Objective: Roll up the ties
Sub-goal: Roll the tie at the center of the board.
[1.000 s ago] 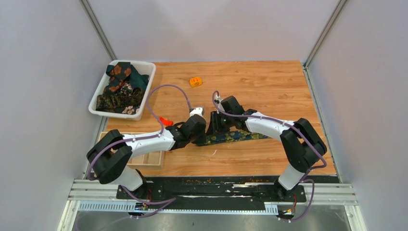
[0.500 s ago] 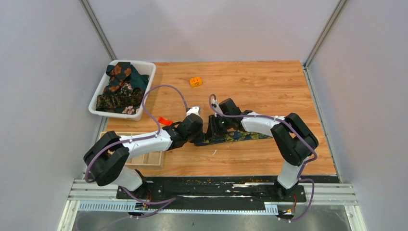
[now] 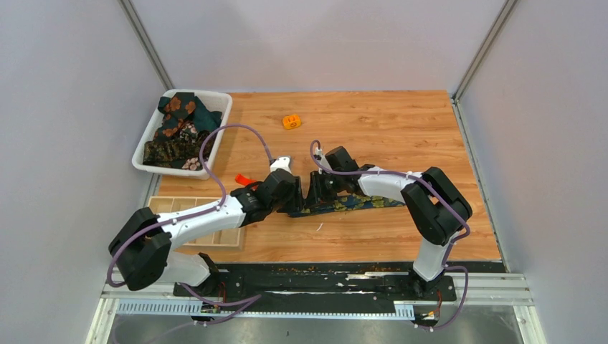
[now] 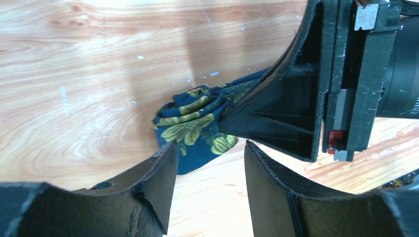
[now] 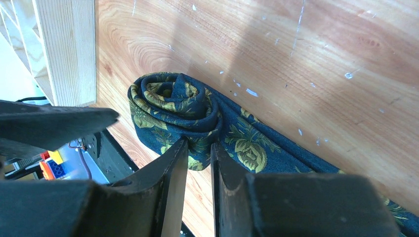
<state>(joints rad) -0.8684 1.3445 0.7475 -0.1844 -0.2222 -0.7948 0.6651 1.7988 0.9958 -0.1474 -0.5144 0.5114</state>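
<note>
a: left arm pulled back toward its own side since a second ago, and the left hand let go. it is now about half open and still opening, holding nothing, with the roll just past its fingertips.

b: right hand?

a: nearly closed, nipping the outer wrap of the navy tie right at the roll, as far as both wrist views show. the roll sits mid-table near the front, and the unrolled tail runs off toward the right arm, flat on the table.

b: judgement on the step?

a: only the first turns are wound. the right hand should hold that pinch so the coil doesn't spring open. the left hand should come back in over the roll, grip it across its full width, and turn it along the tail, keeping the edges lined up. slack looks like the main risk.

b: containers?

a: white basket at far left holds the other ties, dark green with orange and pinkish blooms, heaped loose and none rolled. wooden tray with compartments sits at front left, partly under the left arm. no tie shows in the visible slots.
</note>
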